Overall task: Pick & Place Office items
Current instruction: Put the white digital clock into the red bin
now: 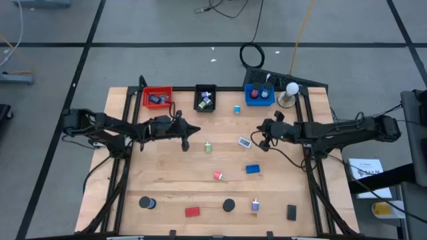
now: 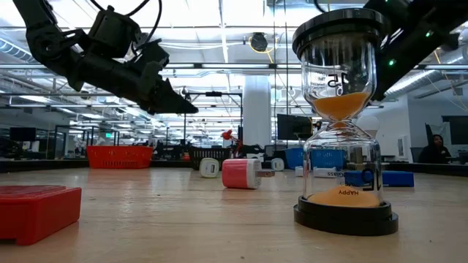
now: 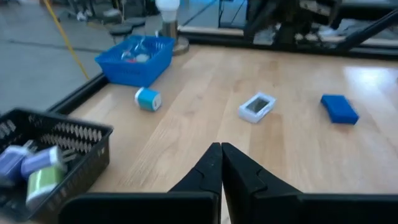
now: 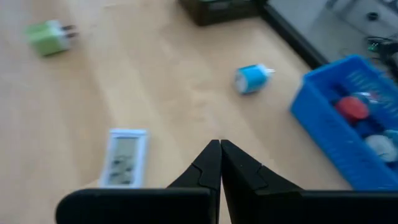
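— Left arm? Reaching in from the table's left edge, stretched level above the boards toward the middle, in the far half. Left gripper (image 1: 194,129) hanging clear of the surface, fingers (image 3: 211,167) pressed together, empty.

— And in the low view? Angled down from the upper left, left gripper tip (image 2: 186,109) pointing right, well above the tabletop.

— Right arm? Coming in from the table's right edge, also level, elbow out past the edge. Right gripper (image 1: 261,141) aimed toward the centre, tilted slightly down, fingers (image 4: 211,163) closed tip to tip, holding nothing.

— Touching each other? No, well apart, facing across the middle of the table.
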`<state>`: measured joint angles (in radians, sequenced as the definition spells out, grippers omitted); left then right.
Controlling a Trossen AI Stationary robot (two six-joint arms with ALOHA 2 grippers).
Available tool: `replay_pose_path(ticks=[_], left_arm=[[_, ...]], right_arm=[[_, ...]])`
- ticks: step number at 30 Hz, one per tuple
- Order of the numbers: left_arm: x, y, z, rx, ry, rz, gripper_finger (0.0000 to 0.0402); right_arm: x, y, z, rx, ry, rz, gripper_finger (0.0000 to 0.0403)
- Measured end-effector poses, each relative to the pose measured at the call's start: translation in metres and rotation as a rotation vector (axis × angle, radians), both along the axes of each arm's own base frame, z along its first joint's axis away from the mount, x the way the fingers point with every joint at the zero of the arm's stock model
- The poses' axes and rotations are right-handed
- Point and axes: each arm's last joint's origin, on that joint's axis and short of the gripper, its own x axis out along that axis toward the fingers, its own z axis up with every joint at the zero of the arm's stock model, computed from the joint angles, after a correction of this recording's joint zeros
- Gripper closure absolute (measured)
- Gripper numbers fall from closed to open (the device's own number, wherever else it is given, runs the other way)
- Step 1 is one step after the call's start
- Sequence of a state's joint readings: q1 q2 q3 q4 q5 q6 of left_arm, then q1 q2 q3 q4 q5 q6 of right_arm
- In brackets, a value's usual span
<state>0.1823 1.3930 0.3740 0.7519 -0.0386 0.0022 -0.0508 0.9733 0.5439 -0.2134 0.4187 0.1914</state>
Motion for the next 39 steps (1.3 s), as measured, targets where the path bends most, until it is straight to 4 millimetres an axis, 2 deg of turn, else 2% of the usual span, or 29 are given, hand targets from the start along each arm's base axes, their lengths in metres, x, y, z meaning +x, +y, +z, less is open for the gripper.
replay_pose_path(ticks=[7, 12, 18, 23, 27, 31, 34, 39], left_arm=[[0.007, -0.012, 0.000, 0.054, -0.053, 0.004, 0.0395], [0.014, -0.016, -0.014, 0.056, -0.041, -0.029, 0.0388], [0.020, -0.016, -0.031, 0.035, -0.030, -0.029, 0.0375], [0.025, -0.016, -0.035, 0.039, -0.042, -0.030, 0.0392], [0.026, -0.016, -0.034, 0.039, -0.047, -0.030, 0.0396], [0.026, -0.018, -0.034, 0.034, -0.047, -0.038, 0.0379], [0.026, -0.021, -0.034, 0.037, -0.045, -0.050, 0.0375], [0.027, -0.024, -0.034, 0.039, -0.045, -0.062, 0.0390]], right_arm=[[-0.005, 0.024, -0.004, 0.063, 0.010, -0.034, 0.0399], [-0.011, 0.041, -0.009, 0.150, 0.028, -0.032, 0.0399], [-0.015, 0.067, -0.013, 0.224, 0.040, 0.067, 0.0399], [-0.007, 0.089, -0.017, 0.225, 0.100, 0.123, 0.0390], [0.011, 0.106, -0.013, 0.173, 0.149, 0.196, 0.0351], [0.024, 0.114, -0.014, 0.097, 0.199, 0.266, 0.0294], [0.029, 0.108, -0.018, 0.030, 0.192, 0.191, 0.0246], [0.033, 0.083, -0.031, 0.061, 0.157, -0.015, 0.0174]])
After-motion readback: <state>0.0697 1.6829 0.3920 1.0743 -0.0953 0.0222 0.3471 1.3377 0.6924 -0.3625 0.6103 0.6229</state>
